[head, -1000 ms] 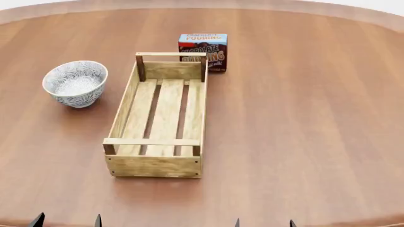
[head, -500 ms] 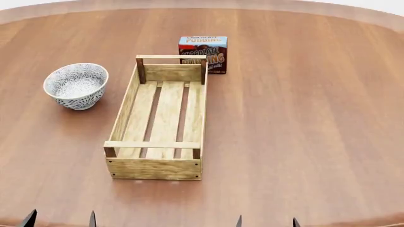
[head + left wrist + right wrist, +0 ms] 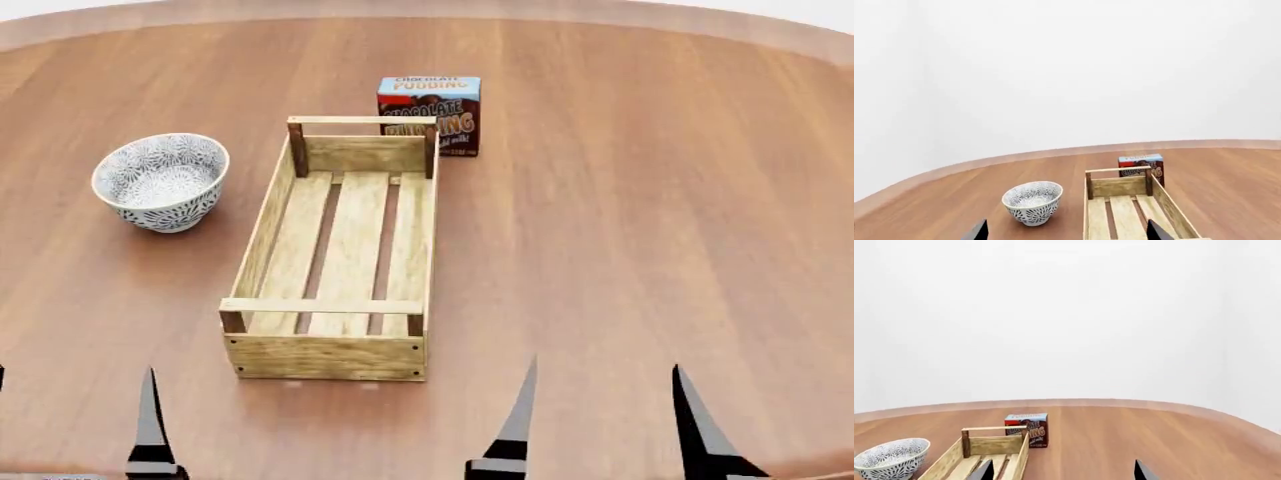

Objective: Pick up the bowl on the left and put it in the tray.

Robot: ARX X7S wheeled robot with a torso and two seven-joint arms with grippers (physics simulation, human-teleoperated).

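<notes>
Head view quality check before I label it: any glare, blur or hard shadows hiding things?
Head view: sharp, evenly lit, no glare; the bowl and tray cast only faint soft shadows on the table. Wrist views: equally sharp, with blank white background.

Bare table [image 3: 641, 200] rings the bowl [image 3: 160, 180]; tray [image 3: 340, 250] stands beside it.
</notes>
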